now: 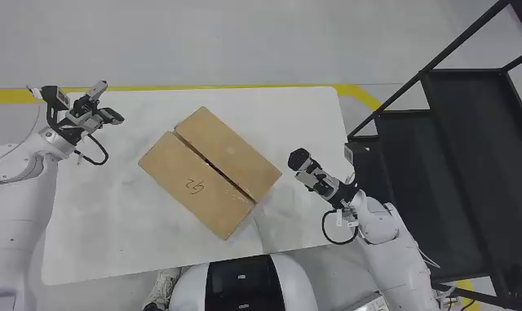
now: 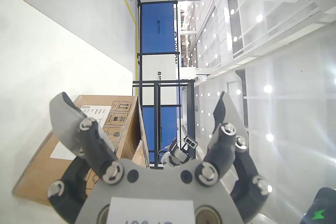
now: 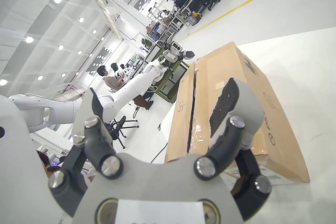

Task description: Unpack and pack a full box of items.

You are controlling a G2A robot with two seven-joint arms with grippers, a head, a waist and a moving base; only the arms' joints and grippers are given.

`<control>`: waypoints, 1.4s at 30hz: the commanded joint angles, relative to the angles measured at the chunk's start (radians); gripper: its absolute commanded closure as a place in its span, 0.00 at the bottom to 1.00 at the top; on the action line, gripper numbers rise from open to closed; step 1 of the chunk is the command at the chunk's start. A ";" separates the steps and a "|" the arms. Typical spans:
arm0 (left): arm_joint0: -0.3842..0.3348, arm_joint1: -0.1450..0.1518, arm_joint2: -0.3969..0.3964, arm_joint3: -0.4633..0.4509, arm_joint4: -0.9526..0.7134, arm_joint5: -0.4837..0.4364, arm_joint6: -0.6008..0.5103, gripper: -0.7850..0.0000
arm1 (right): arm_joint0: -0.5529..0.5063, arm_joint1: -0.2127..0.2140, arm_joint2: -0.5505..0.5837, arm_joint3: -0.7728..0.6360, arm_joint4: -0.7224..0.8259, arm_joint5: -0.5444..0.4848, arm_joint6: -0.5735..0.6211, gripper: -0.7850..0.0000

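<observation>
A closed brown cardboard box [image 1: 210, 171] lies at an angle in the middle of the white table [image 1: 122, 229], its two top flaps meeting along a centre seam. My left gripper [image 1: 102, 107] hangs over the table's left far part, apart from the box, and stands open with nothing between its fingers [image 2: 71, 117]; its wrist view looks along the box [image 2: 78, 146]. My right gripper [image 1: 300, 166] sits just off the box's right corner, open and holding nothing; its wrist view faces the box end [image 3: 231, 114] and the seam [image 3: 193, 104].
A black metal frame with shelves [image 1: 457, 156] stands close to the table's right edge. A yellow floor line [image 1: 245, 88] runs along the table's far edge. Bare table lies in front of and to the left of the box.
</observation>
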 commanded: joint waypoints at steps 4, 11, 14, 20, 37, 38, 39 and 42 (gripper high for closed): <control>0.007 -0.002 -0.011 0.010 0.020 -0.098 0.015 0.00 | -0.035 0.010 -0.003 -0.008 -0.007 0.095 0.046 0.00; -0.040 0.000 0.017 0.096 0.180 -0.244 -0.044 0.00 | -0.091 0.028 -0.019 -0.016 -0.005 0.271 0.195 0.00; -0.069 0.000 0.035 0.132 0.216 -0.278 -0.127 0.00 | -0.090 0.030 -0.039 -0.004 -0.006 0.317 0.210 0.00; -0.120 0.003 0.037 0.204 0.183 -0.296 -0.280 0.00 | -0.084 0.030 -0.054 0.009 0.017 0.341 0.183 0.00; -0.025 0.004 0.067 0.020 0.193 -0.295 -0.303 0.00 | -0.069 0.033 -0.088 0.050 0.130 0.448 0.227 0.00; -0.017 0.009 0.064 0.003 0.189 -0.286 -0.312 0.00 | -0.065 0.033 -0.094 0.056 0.132 0.457 0.224 0.00; -0.009 0.015 0.061 -0.016 0.190 -0.281 -0.316 0.00 | -0.059 0.033 -0.101 0.063 0.138 0.465 0.222 0.00; 0.023 0.036 0.049 -0.073 0.187 -0.268 -0.329 0.00 | -0.036 0.032 -0.116 0.084 0.159 0.474 0.203 0.00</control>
